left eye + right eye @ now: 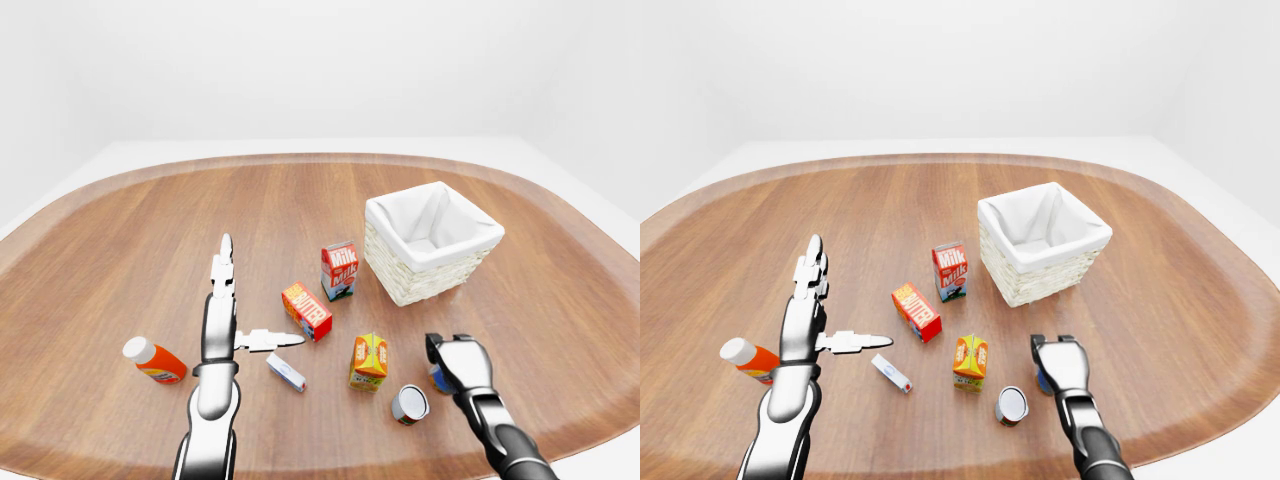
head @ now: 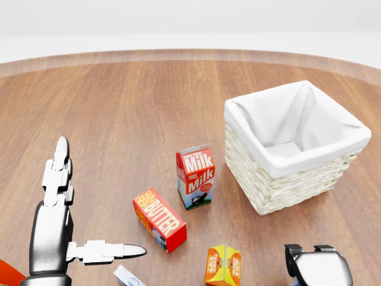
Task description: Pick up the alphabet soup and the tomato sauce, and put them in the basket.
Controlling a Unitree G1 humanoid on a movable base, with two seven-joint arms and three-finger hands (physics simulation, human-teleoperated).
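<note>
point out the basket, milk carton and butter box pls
basket point(image 2: 280, 190): head view, on the woven side wall below the white liner.
milk carton point(image 2: 197, 177): head view, on its red printed face.
butter box point(image 2: 161, 219): head view, on the red top face with the lettering.
</note>
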